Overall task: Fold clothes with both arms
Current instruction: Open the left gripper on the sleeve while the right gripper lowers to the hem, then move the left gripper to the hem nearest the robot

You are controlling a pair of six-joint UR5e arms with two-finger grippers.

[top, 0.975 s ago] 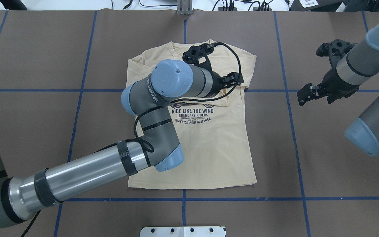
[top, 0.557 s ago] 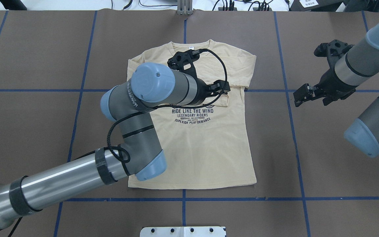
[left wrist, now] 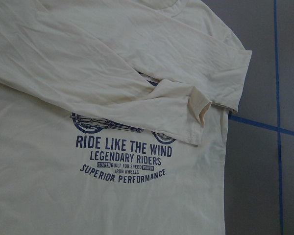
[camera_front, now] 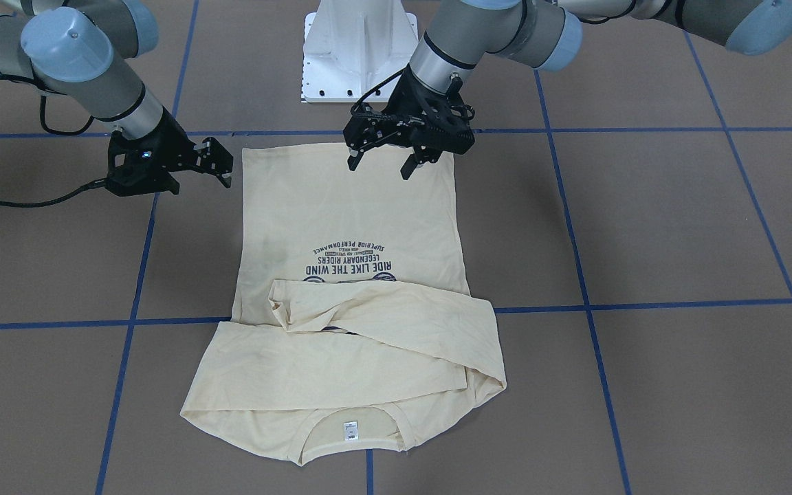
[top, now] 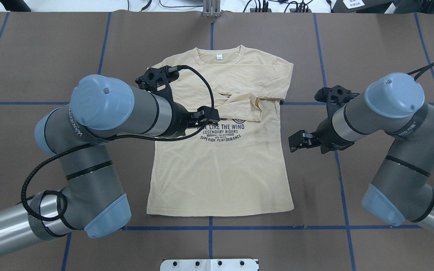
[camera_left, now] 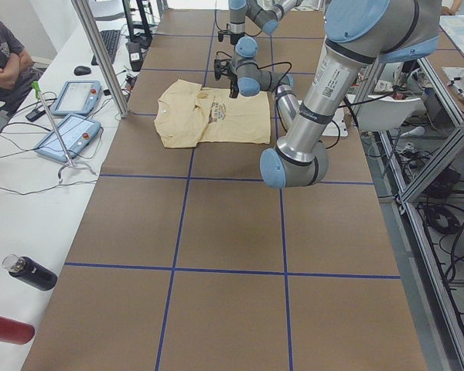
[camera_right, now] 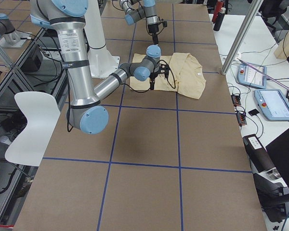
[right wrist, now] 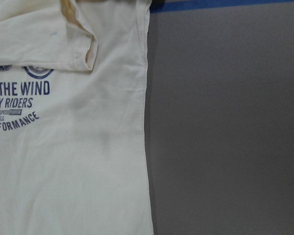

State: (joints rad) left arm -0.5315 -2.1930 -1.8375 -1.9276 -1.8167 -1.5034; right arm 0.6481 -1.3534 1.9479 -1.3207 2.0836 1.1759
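Shirt (top: 220, 173) flat on desk (top: 32, 56), sleeve (top: 239, 107) across chest; left tool (camera_front: 380, 165) wide above print (top: 220, 132); right tool (top: 295, 141) wide, empty, beside shirt

This is looking like a robotics lab. A left arm (top: 89, 150) and a right arm (top: 398, 124) are reaching out from a white pedestal (camera_front: 358, 41) over a long table (camera_left: 216, 232) that is wearing a grid of blue tape (top: 210, 227). Metal posts (camera_left: 100, 54) are framing it. On a side bench (camera_left: 15, 224), pendants (camera_left: 76, 98), a keyboard (camera_left: 108, 42) and a mouse (camera_left: 83, 70) are lying, and a person (camera_left: 4, 54) is sitting there.
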